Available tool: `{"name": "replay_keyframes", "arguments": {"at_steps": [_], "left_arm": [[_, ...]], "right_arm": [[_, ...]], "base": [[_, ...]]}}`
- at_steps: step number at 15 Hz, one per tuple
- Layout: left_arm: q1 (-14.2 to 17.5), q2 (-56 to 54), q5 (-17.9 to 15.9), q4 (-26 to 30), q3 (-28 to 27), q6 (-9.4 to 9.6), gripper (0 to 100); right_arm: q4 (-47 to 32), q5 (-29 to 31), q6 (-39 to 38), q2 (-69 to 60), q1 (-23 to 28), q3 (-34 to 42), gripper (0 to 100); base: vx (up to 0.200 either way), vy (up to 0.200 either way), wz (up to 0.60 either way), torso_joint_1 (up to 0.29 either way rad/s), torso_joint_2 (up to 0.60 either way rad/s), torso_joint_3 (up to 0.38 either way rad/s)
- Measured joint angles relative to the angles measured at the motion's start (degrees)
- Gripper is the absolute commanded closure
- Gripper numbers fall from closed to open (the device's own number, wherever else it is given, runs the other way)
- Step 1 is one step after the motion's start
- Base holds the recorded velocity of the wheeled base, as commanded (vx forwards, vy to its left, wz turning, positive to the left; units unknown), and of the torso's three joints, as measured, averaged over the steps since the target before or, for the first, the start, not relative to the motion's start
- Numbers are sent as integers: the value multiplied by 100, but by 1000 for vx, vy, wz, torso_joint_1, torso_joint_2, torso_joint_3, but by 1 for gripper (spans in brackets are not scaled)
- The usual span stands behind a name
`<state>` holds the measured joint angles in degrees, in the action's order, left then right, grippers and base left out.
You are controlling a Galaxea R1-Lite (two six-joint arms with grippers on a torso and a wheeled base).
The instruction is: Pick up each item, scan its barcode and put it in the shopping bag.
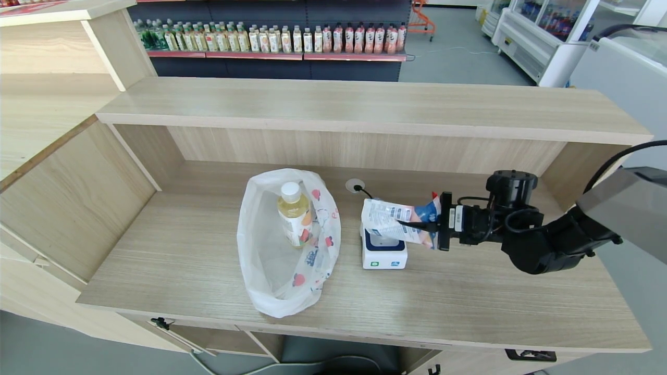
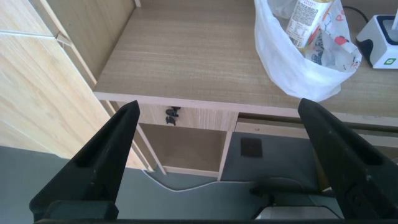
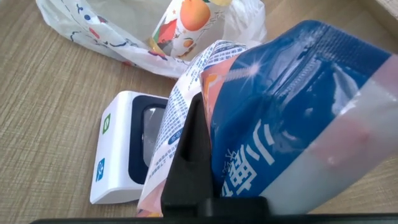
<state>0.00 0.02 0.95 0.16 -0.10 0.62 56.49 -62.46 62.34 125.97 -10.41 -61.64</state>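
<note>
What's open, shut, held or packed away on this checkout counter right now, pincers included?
Shopping bag: open, lying on the counter.
Bottle: capped, already inside the bag.
Snack packet: gripped, held over the scanner, not yet bagged.
Scanner: resting on the counter beside the bag.
Right pincer: shut on the snack packet.
Left pincer: open, holding nothing, in front of the counter's edge.

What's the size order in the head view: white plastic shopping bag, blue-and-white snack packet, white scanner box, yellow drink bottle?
1. white plastic shopping bag
2. blue-and-white snack packet, raised nearer the camera
3. yellow drink bottle and white scanner box look alike; scanner partly covered
</note>
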Motion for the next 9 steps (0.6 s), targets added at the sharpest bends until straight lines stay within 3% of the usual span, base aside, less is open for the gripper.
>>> {"name": "replay_keyframes", "arguments": {"at_steps": [3,5,7,9], "left_arm": [[0,0,0,2,0,0,0],[0,0,0,0,0,-2,0],[0,0,-2,2,0,0,0],[0,0,0,0,0,0,0]], "right_arm": [[-11,524,-1629,-850,9,72,100],[-273,2259,-3339,-1762,-78,354,100],[-1178,4244,-5252,-2644,-330,706,100],[-2326,5048,-6863,-3344,-614,944,100]], "base": [[0,0,0,0,0,0],[0,0,0,0,0,0],[0,0,0,0,0,0],[0,0,0,0,0,0]]}}
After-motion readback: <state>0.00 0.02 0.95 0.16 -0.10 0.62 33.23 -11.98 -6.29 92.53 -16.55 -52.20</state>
